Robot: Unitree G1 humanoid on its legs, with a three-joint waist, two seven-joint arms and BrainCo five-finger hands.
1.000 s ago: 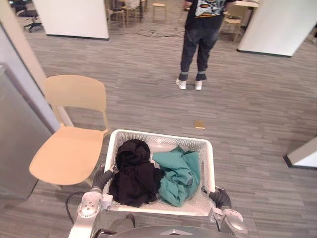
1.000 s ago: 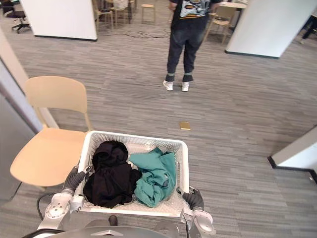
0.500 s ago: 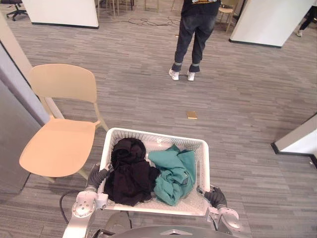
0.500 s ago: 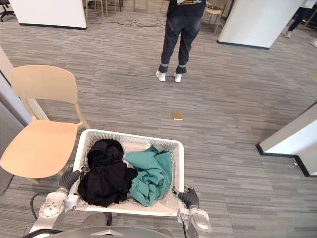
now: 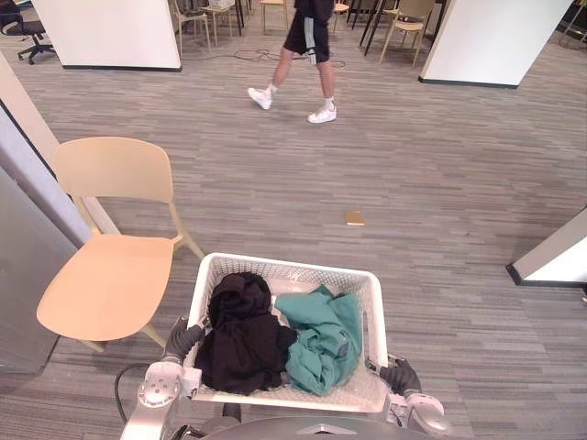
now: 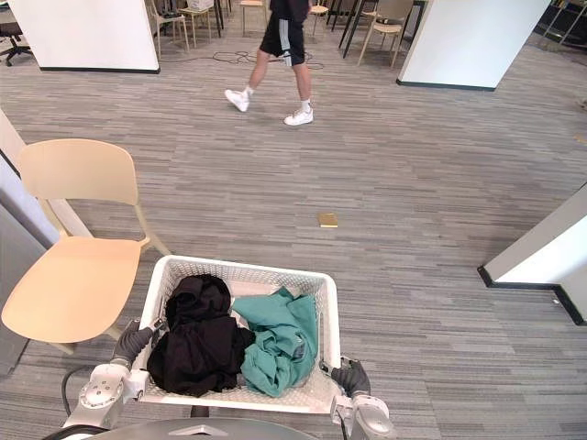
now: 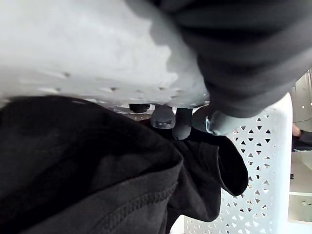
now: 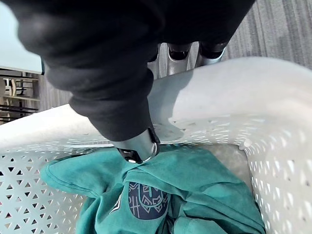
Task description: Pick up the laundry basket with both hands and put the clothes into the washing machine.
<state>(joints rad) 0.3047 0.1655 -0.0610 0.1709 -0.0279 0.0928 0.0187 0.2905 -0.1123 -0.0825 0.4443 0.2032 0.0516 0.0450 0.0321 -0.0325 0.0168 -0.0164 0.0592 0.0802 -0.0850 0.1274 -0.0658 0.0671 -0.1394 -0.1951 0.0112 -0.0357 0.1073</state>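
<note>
Grey plank-patterned floor (image 5: 440, 183) runs from the robot to white partitions (image 5: 115, 32) at the far side, where a person (image 5: 307, 46) in dark shorts and white shoes is caught in mid-stride. At near left a beige chair (image 5: 110, 275) stands beside a grey panel (image 5: 23, 275). A small tan object (image 5: 354, 217) lies on the floor beyond the basket, well apart from it. The white perforated basket (image 5: 292, 267) sits just before the robot, held between both hands. It contains a black garment (image 5: 240, 330) heaped in its left half and a teal garment (image 5: 323, 337) in its right half, the two touching at the middle. The teal one bears a dark printed patch (image 8: 146, 200). The left hand (image 5: 183, 338) clasps the basket's left wall towards the near corner. In the left wrist view its thumb (image 7: 217, 122) curls against the white rim, close above the black cloth. The right hand (image 5: 401, 376) clasps the right wall at the near corner. In the right wrist view its thumb (image 8: 139, 146) hooks over the rim into the basket, just above the teal cloth, while its fingers (image 8: 178, 51) lie against the rim's outer side. Both hands are thus closed round the rim, one at each side.
</note>
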